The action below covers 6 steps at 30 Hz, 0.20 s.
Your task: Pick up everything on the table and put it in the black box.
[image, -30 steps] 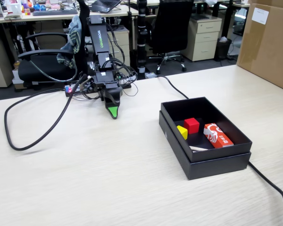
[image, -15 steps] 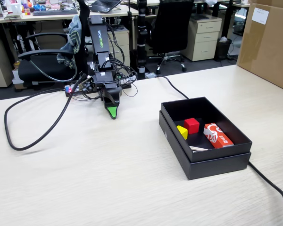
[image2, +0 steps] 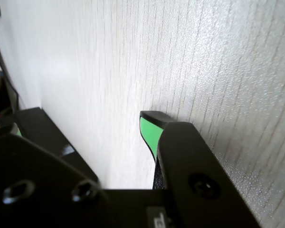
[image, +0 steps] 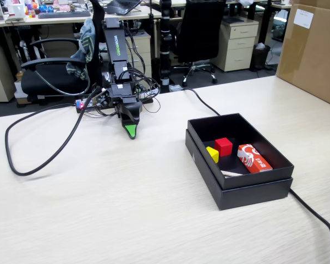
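Note:
The yellow cube [image: 213, 154] lies inside the black box [image: 206, 153], against its left wall on the pale wood-grain table [image: 126, 209]. My gripper [image: 131, 132] hangs tip-down just above the table at the arm's base, well left of the box and far from the cube. In the wrist view the gripper [image2: 83, 118] shows a green-padded jaw on the right and a dark jaw on the left. Bare tabletop shows in the gap between them, and nothing is held.
A red cube [image: 224, 146] and a red-and-white packet [image: 254, 158] also lie in the box. A black cable [image: 38, 159] loops over the table's left, and another [image: 313, 212] runs past the box's right. A brown carton [image: 313, 52] stands at the far right.

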Available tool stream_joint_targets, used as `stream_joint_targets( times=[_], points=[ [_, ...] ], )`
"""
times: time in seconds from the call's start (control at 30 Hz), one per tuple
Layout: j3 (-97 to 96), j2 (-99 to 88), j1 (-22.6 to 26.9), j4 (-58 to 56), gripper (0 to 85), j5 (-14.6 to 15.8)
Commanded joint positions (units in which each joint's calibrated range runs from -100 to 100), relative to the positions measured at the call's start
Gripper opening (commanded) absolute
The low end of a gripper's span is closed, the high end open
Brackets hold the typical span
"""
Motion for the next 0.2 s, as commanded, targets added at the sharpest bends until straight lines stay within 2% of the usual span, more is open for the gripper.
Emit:
stream_joint_targets(
  times=[0.0, 0.17],
  points=[
    [-1.02, 0.50, 0.00, -1.36, 49.2, -0.20],
    [-1.02, 0.50, 0.00, -1.36, 49.2, -0.20]
  ],
)
